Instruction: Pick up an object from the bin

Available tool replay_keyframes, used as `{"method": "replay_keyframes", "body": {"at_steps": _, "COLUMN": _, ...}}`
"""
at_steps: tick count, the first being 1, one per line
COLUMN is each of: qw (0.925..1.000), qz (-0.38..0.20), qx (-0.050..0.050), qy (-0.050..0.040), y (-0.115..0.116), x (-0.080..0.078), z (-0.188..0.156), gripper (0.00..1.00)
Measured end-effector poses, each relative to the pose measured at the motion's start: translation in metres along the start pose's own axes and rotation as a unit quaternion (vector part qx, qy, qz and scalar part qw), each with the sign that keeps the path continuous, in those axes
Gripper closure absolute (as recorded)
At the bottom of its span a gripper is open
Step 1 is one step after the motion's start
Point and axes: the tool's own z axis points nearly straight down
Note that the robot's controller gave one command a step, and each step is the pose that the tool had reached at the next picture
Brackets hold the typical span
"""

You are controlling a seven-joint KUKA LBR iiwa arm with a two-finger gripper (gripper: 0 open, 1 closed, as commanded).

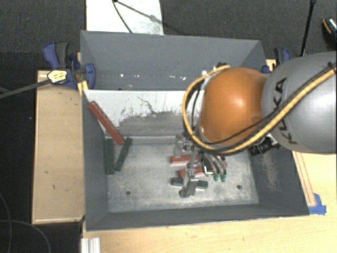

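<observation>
Red-brown block and dark grey bar-shaped pieces form a small cluster on the floor of the bin, right of centre and toward the near wall. These are the things nearest the gripper. The gripper hangs beneath the orange wrist cover, which extends in from the right and hides much of the tool from above. Whether the gripper is open or closed cannot be told, nor whether anything is in it, because tool parts and the dark pieces overlap.

Key relation: the cluster lies directly under and just left of the gripper, with the red-brown block on the far-left side and the grey pieces on the near-left side. The block's long axis appears to run roughly left to right across the view; that of the grey pieces is unclear.

Well apart, against the left wall, a long red-brown bar leans diagonally, with two dark bars just beside its lower end.

Judgement: the coming move is most likely a short vertical one at the cluster, not a traverse to the left-wall group.
</observation>
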Motion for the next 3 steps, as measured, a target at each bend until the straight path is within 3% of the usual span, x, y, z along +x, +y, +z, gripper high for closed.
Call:
{"method": "replay_keyframes", "body": {"at_steps": 1, "qw": 0.9908, "qz": -0.135, "qx": 0.000, "qy": -0.0038, "y": -0.054, "x": -0.035, "z": 0.148, "gripper": 0.00}}
{"method": "replay_keyframes", "body": {"at_steps": 2, "qw": 0.9912, "qz": -0.132, "qx": 0.000, "qy": -0.0041, "y": -0.053, "x": -0.035, "z": 0.146, "gripper": 1.00}}
{"method": "replay_keyframes", "body": {"at_steps": 3, "qw": 0.9891, "qz": -0.147, "qx": 0.000, "qy": -0.0080, "y": -0.031, "x": -0.041, "z": -0.002, "gripper": 1.00}}
